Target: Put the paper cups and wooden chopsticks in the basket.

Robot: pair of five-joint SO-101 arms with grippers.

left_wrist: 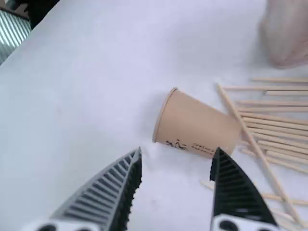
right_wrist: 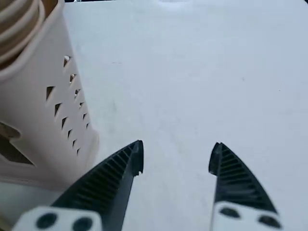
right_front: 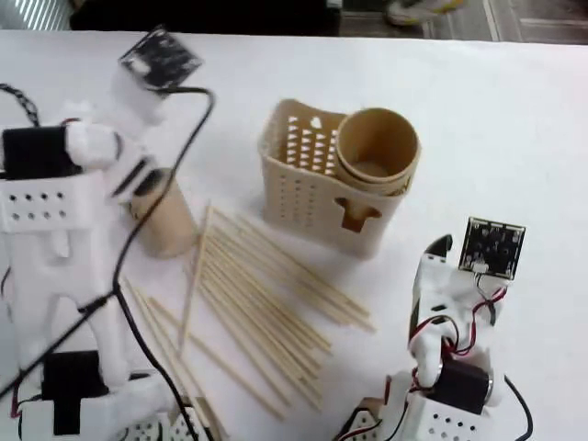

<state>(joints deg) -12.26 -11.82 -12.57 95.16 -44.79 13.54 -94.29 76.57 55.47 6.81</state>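
A brown paper cup [right_front: 165,219] [left_wrist: 195,128] lies on its side on the white table, partly under the left arm in the high view. My left gripper [left_wrist: 175,166] hangs open just above it, jaws spread wide. Several wooden chopsticks [right_front: 257,299] [left_wrist: 267,125] lie scattered beside the cup. The cream basket [right_front: 322,188] [right_wrist: 38,110] stands upright with stacked paper cups [right_front: 377,147] [right_wrist: 17,24] inside. My right gripper [right_wrist: 175,159] [right_front: 439,250] is open and empty, just right of the basket.
A black cable [right_front: 152,239] runs across the left arm and over the table. A blurred pale shape [left_wrist: 286,33] sits at the edge of the left wrist view. Bare white table [right_front: 514,119] spreads to the right of the basket.
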